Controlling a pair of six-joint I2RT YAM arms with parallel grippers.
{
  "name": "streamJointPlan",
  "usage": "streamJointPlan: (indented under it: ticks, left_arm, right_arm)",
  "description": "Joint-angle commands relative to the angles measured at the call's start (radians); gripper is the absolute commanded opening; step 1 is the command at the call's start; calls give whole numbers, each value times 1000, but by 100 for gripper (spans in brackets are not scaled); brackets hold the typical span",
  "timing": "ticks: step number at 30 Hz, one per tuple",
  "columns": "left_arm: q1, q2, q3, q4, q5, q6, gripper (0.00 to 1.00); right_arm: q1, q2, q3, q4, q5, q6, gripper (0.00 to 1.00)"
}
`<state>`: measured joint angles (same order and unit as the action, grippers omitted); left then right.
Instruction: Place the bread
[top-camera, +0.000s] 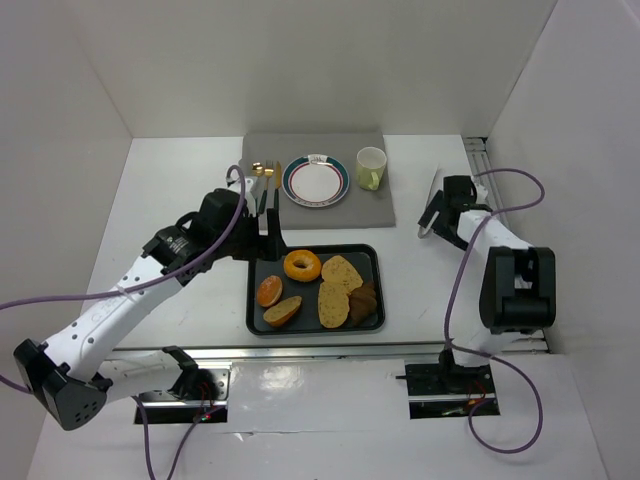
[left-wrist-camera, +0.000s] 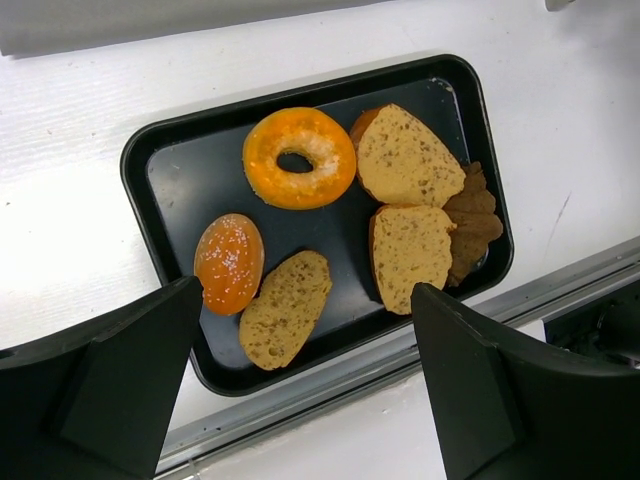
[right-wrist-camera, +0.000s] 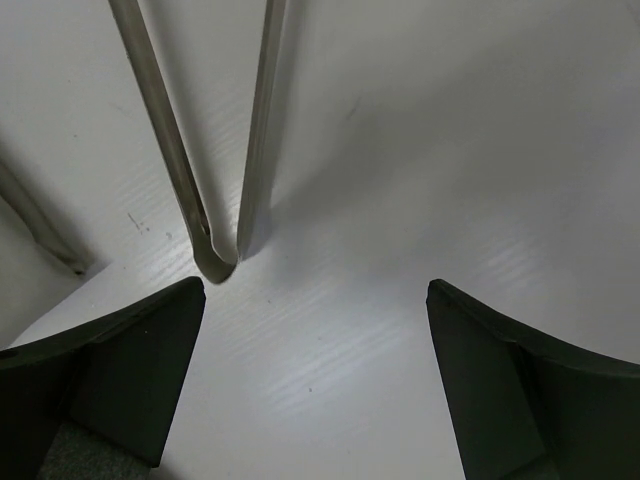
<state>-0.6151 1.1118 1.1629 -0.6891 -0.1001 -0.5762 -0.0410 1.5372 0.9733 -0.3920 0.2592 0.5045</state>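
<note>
A black tray (top-camera: 252, 300) holds an orange doughnut (top-camera: 302, 265), a seeded orange bun (top-camera: 269, 290), three tan bread slices (top-camera: 282, 311) and brown pastries (top-camera: 365, 300). In the left wrist view the doughnut (left-wrist-camera: 298, 157), the bun (left-wrist-camera: 229, 262) and a small slice (left-wrist-camera: 285, 308) lie below my open, empty left gripper (left-wrist-camera: 305, 290). My left gripper (top-camera: 265, 215) hovers over the tray's far left edge. A white plate (top-camera: 315, 180) sits on a grey mat (top-camera: 380, 205). My right gripper (top-camera: 430, 218) is open and empty over metal tongs (right-wrist-camera: 225, 250).
A pale green cup (top-camera: 371, 167) and gold cutlery (top-camera: 262, 172) lie on the mat beside the plate. The tongs (top-camera: 433, 195) lie on the table right of the mat. White walls enclose the table; a metal rail (left-wrist-camera: 400, 350) runs along its near edge.
</note>
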Motion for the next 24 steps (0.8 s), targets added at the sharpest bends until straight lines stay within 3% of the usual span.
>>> streamJointPlan:
  ticks: [1, 9, 17, 23, 24]
  left_arm:
    - [12, 3, 0, 28, 14, 16, 99]
    - [21, 13, -9, 37, 33, 16, 99]
    - [21, 34, -19, 57, 42, 16, 99]
    - [31, 54, -19, 57, 51, 35, 99]
    - [40, 54, -19, 57, 51, 35, 99]
  right_arm:
    - [22, 90, 65, 131, -37, -44, 99]
    - [50, 308, 202, 189, -9, -54, 99]
    - [61, 455, 341, 147, 149, -18, 99]
    - [52, 541, 421, 147, 138, -7, 83]
    - [52, 555, 432, 147, 138, -7, 72]
